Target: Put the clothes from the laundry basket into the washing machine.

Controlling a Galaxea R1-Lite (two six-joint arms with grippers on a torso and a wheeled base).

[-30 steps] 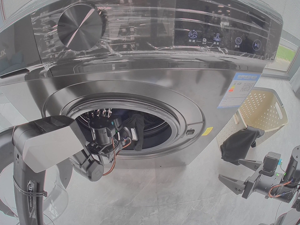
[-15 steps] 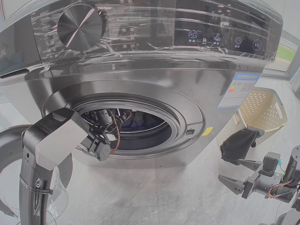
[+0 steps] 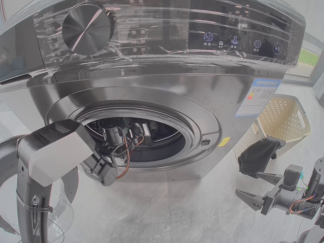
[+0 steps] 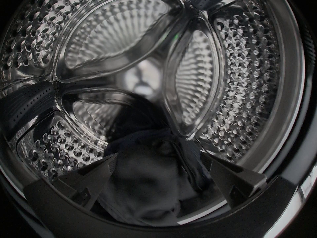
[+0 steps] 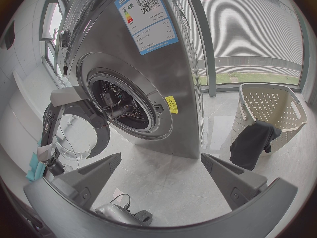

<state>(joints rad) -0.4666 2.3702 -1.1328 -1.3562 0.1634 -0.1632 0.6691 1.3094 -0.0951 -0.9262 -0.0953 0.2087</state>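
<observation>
While your left gripper (image 4: 158, 156) sits inside the washing machine (image 3: 209, 98) with its fingers apart, a dark cloth (image 4: 148, 179) lies in the drum (image 4: 247, 66) just under them. Right of the washing machine, a dark shirt (image 3: 258, 156) hangs over the laundry basket (image 3: 290, 118) rim, and your right gripper (image 3: 249, 183), fingers wide apart, is near it. The glass door (image 5: 79, 139) hangs open at the machine's left.

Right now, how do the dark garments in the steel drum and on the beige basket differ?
The dark bunched garment lies on the floor of the perforated steel drum; the dark draped garment hangs over the rim of the beige basket. The bunched garment lies just past the open left hand; the draped garment is apart from the open right hand. Neither is gripped.
</observation>
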